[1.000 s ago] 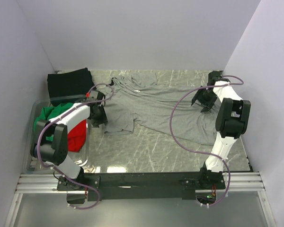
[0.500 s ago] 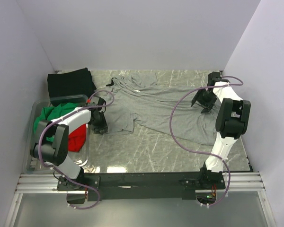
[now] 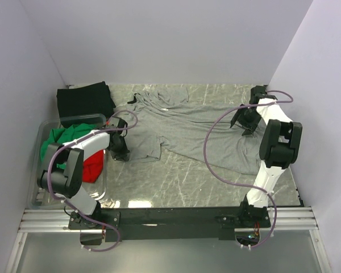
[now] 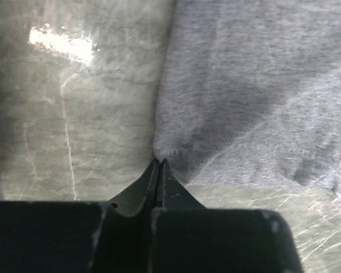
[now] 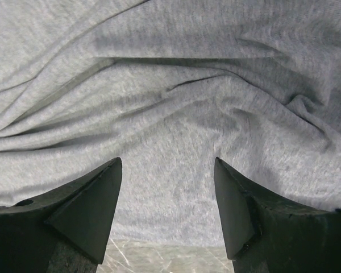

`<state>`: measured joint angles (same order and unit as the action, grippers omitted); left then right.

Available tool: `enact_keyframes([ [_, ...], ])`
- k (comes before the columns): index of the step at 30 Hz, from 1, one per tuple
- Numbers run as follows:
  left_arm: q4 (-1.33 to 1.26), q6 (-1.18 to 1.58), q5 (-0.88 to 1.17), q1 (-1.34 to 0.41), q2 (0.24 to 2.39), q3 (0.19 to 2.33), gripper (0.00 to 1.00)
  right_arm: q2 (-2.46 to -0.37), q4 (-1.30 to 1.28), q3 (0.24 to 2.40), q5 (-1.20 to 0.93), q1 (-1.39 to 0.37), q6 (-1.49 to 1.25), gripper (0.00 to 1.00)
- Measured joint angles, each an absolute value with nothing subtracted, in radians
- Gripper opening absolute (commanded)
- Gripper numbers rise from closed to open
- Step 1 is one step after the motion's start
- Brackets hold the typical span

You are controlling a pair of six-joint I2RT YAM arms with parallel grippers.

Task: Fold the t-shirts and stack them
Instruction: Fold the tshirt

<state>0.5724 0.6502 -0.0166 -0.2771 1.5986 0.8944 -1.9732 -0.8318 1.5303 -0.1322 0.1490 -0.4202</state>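
Note:
A large heather-grey t-shirt (image 3: pixel 187 128) lies spread and wrinkled across the marble table. My left gripper (image 3: pixel 125 154) is shut on the corner of its left sleeve; in the left wrist view the grey cloth (image 4: pixel 238 96) is pinched at the closed tips (image 4: pixel 159 162). My right gripper (image 3: pixel 244 122) is open above the shirt's right edge; in the right wrist view its spread fingers (image 5: pixel 96 193) stand over the grey fabric (image 5: pixel 170 102). A folded black t-shirt (image 3: pixel 84 101) lies at the back left. Green (image 3: pixel 62 138) and red (image 3: pixel 94 162) t-shirts sit in a clear bin.
The clear plastic bin (image 3: pixel 40 190) stands at the left edge of the table. Purple-white walls close in the left, back and right sides. Bare marble table (image 3: pixel 176 182) lies in front of the grey shirt.
My left gripper has lowered slightly and closed at the sleeve corner. The right gripper has stayed almost still.

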Motion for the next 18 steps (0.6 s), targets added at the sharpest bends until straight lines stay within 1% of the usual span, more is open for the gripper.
enact_keyframes([
  [6,0.574,0.652,-0.013,-0.267,1.613,0.918,0.00,-1.894,-0.836,1.488,-0.125,0.149,-0.402,0.73],
  [15,0.590,0.669,-0.042,-0.201,1.577,0.993,0.00,-1.619,-0.877,1.198,-0.055,0.192,-0.396,0.73],
  [18,0.597,0.669,-0.041,-0.170,1.536,0.993,0.00,-1.564,-0.899,1.103,-0.039,0.239,-0.399,0.70],
])
